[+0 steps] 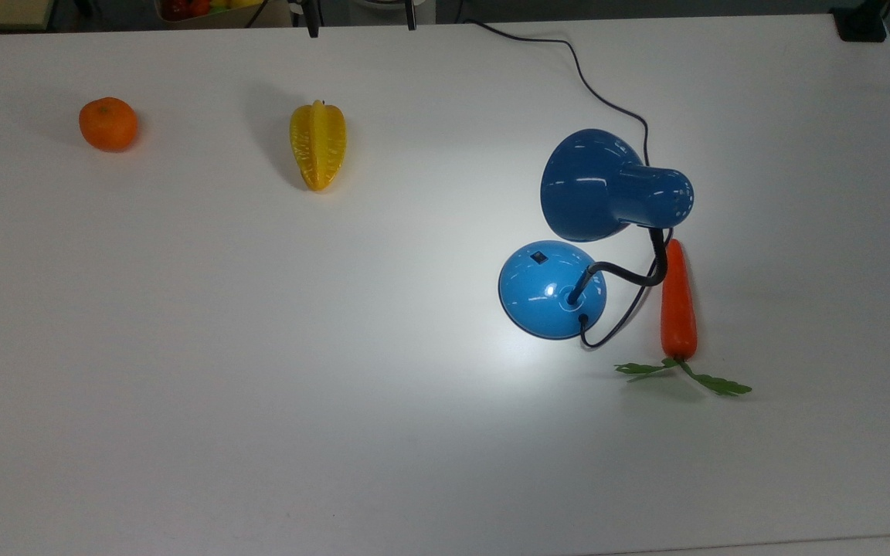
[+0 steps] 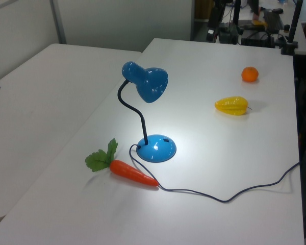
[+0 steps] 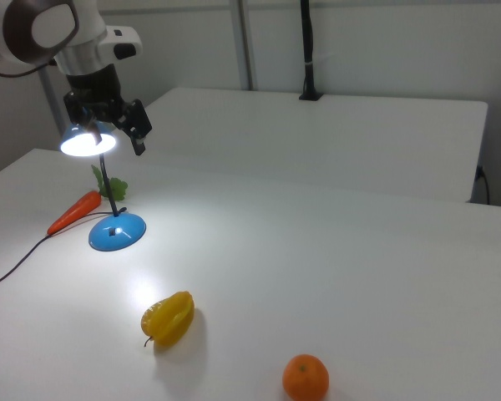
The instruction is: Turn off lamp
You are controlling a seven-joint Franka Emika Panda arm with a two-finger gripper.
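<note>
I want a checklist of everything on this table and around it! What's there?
Surface: white table, a bright pool of light by the lamp.
Job's things: blue lamp, lit, upright; black switch on its base.
Clutter: carrot beside the base, starfruit, orange.
Grippers: gripper up in the right view, fingers open.
Cables: black cord trails across the table.
Surroundings: second white table behind.
</note>
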